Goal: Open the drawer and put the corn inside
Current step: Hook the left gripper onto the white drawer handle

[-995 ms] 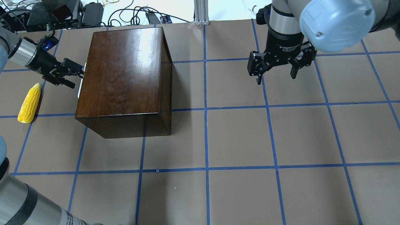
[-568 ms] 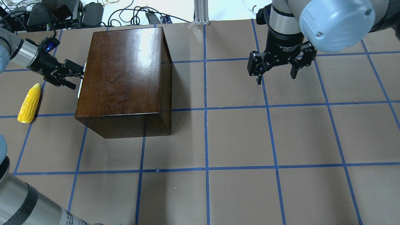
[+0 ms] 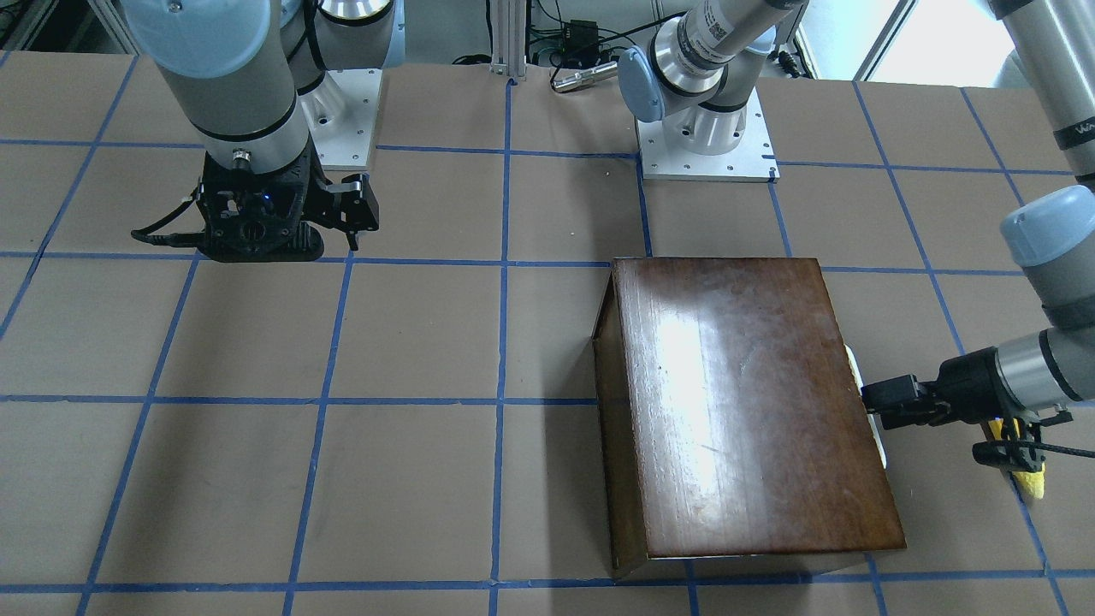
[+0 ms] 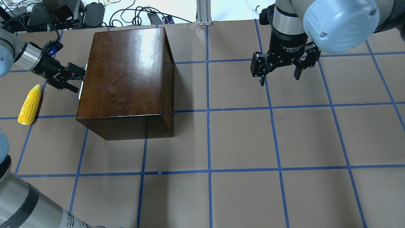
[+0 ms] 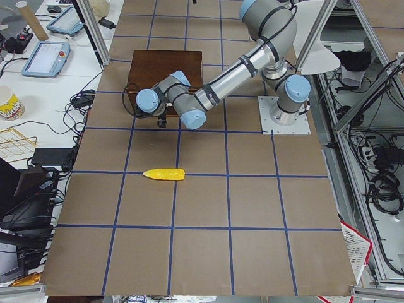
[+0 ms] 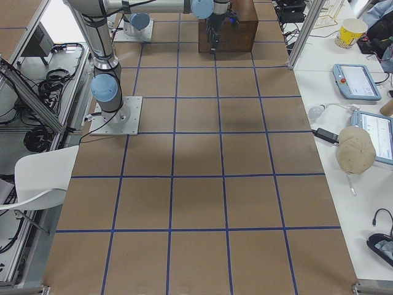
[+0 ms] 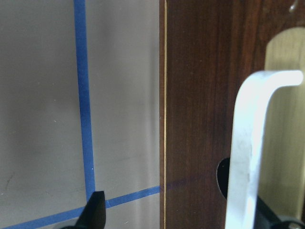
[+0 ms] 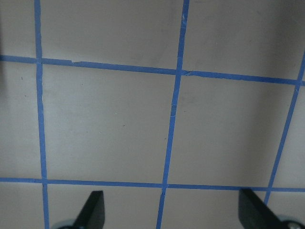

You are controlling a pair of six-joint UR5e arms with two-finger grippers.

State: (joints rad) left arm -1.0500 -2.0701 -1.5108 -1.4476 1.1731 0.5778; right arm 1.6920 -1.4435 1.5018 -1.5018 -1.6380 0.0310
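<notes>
The dark-brown wooden box (image 4: 126, 72) stands at the far left of the table. Its drawer is shut; the dark front panel (image 7: 200, 119) and white handle (image 7: 248, 143) fill the right half of the left wrist view. My left gripper (image 4: 77, 79) is open at the box's left side, its fingers on either side of the handle without closing on it. It also shows in the front view (image 3: 881, 402). The yellow corn (image 4: 30, 104) lies on the table left of the box, apart from the gripper. My right gripper (image 4: 280, 79) is open and empty, hovering over bare table at the far right.
The table is brown paper with a blue tape grid (image 4: 208, 110). Cables and electronics (image 4: 63, 12) lie beyond its far edge. The arm bases (image 3: 706, 128) stand on the robot's side. The corn also shows in the left view (image 5: 163, 173).
My left wrist has sunk slightly while its fingertips stay at the handle. The box, corn and right arm have not moved.
</notes>
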